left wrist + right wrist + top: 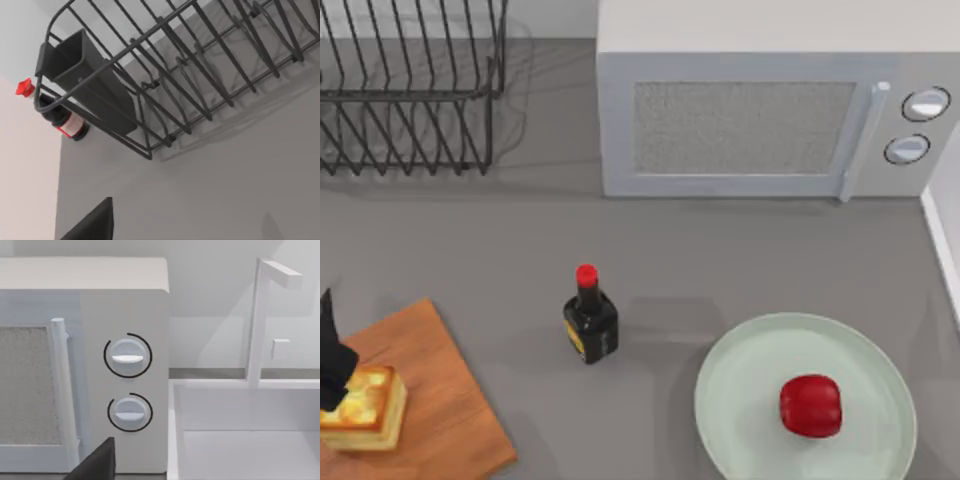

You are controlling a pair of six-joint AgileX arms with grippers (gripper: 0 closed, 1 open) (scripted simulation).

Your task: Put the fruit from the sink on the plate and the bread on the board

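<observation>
We find the fruit (811, 405) on the plate (750, 360) at right, bread (362, 407) on the board (430, 385) at left, left gripper (332, 365) above the bread, its finger state we cannot tell.

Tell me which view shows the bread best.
The top view: the bread sits on the board at the table's left, with the left gripper over it. The wrist views face the dish rack and microwave instead.

No legible text; the bottle (590, 325) has a yellow, unreadable label.

Even bright light, soft shadows — slight blur, no glare
</observation>
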